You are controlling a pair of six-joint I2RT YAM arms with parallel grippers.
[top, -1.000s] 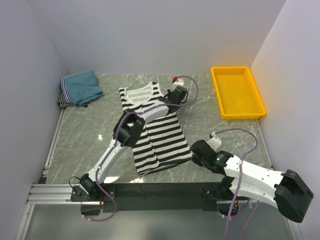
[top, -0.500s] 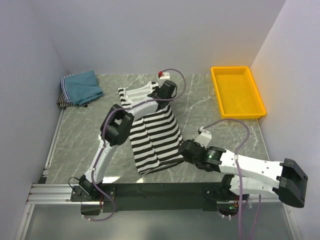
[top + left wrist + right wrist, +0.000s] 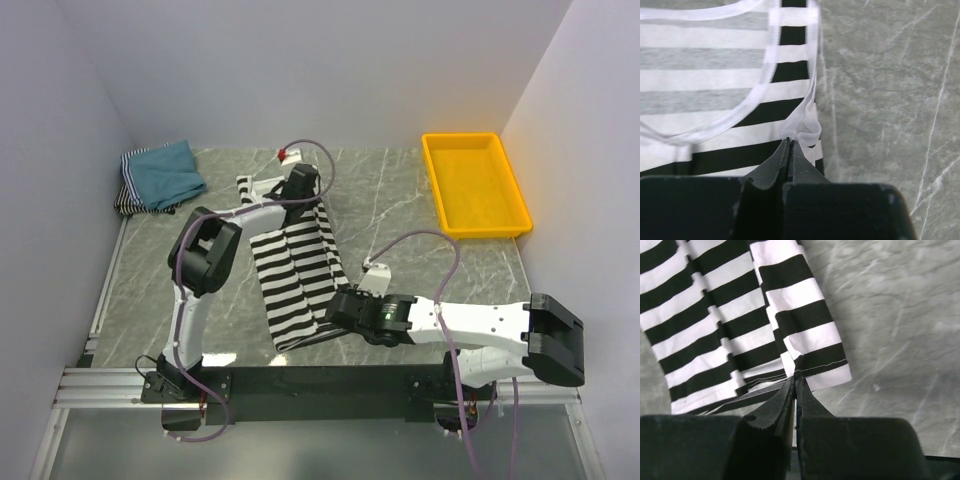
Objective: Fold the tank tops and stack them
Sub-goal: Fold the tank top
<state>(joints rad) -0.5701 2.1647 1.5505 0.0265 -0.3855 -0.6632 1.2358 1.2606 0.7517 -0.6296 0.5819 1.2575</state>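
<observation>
left pincer [image 3: 790, 142] clamped on striped tank top [image 3: 297, 270] strap | right pincer [image 3: 795, 376] clamped on hem

The black-and-white striped tank top [image 3: 295, 270] lies mid-table, doubled lengthwise into a narrow, slightly rumpled band, with its neck toward eleven o'clock and its hem toward six. At ten o'clock the teal-blue top [image 3: 165, 172] rests flat on folded finely striped tops [image 3: 127, 197].

Bright, even overhead light — soft shadows, sharp focus throughout
</observation>
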